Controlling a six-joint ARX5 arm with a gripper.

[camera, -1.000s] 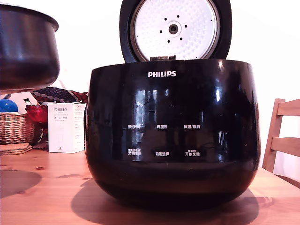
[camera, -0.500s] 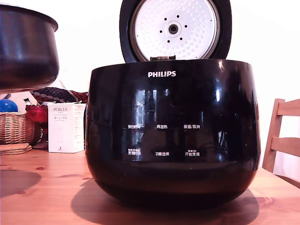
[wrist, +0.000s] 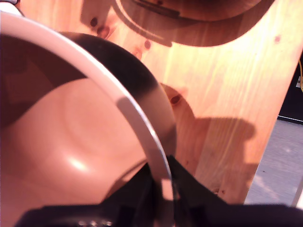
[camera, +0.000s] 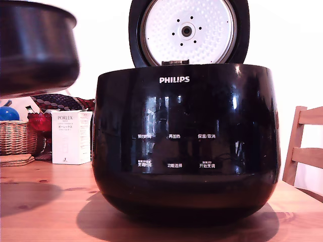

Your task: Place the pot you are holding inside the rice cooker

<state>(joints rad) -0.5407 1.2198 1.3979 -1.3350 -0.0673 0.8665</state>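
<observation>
Hangs in the air at the exterior view's upper left: pot (camera: 35,50), mouth up, rim tilted down toward the rice cooker (camera: 186,146) beside it, lid raised. Pinched at the rim by the gripper (wrist: 162,187), jaws narrow, above the wooden table (wrist: 227,94)

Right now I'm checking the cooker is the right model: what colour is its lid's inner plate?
Silver-white and dimpled, on the lid; best in the exterior view.
</observation>
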